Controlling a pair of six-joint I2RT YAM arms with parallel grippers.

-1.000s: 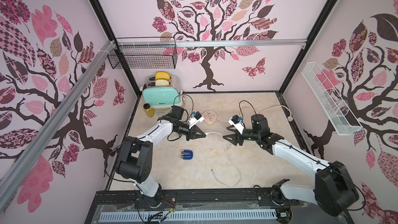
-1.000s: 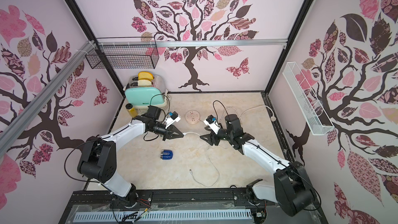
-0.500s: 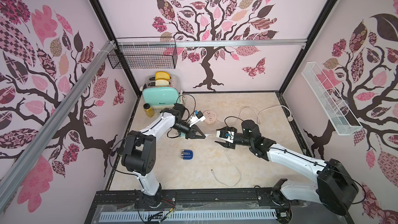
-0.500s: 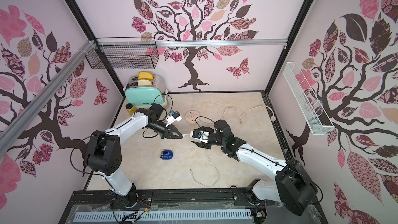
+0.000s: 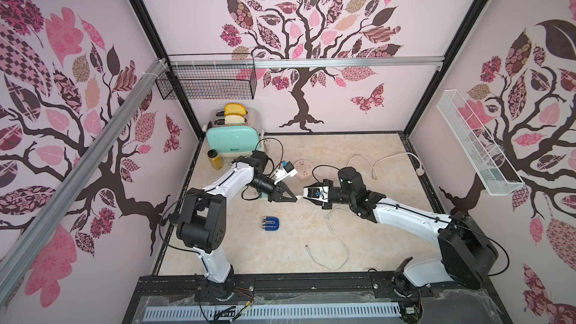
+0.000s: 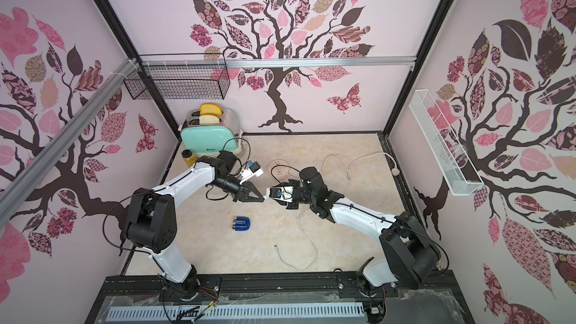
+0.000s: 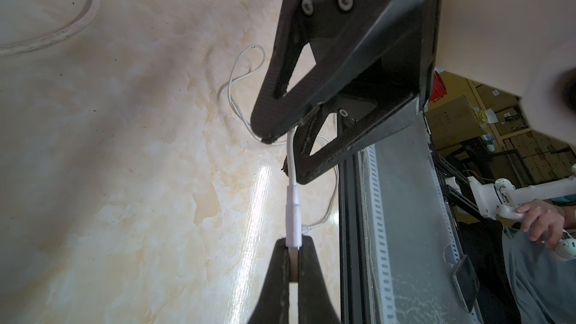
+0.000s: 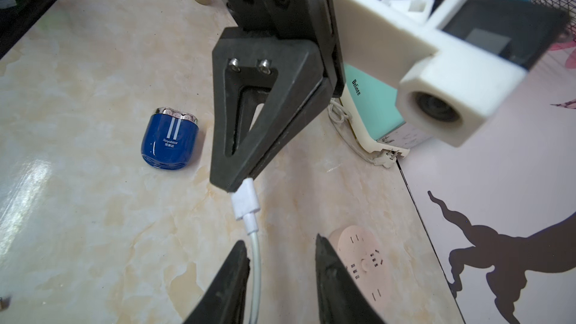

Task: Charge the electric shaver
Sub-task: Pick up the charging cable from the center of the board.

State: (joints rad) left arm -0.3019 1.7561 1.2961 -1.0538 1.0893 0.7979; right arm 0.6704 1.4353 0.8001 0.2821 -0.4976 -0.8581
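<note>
Left gripper [image 7: 293, 250] is seen clamped on the end of the white plug [image 7: 293, 222]; the plug body is left projecting beyond the fingertips. Right gripper [image 8: 280, 244] is positioned facing it, jaws parted; the white cable [image 8: 255, 263] just behind the plug is passed between them, close against one finger [image 8: 237, 263]. Both grippers are held tip to tip above the marble-patterned table [image 5: 343, 151]. The electric shaver [image 5: 270, 223] is laid flat on the table, nearer the front edge than the grippers and apart from both; its silver head is turned toward the left arm's side. The cable's free end [image 5: 307, 247] is rested on the table, apart from the shaver; the pink socket disc [image 5: 304, 168] is located behind the grippers.
</note>
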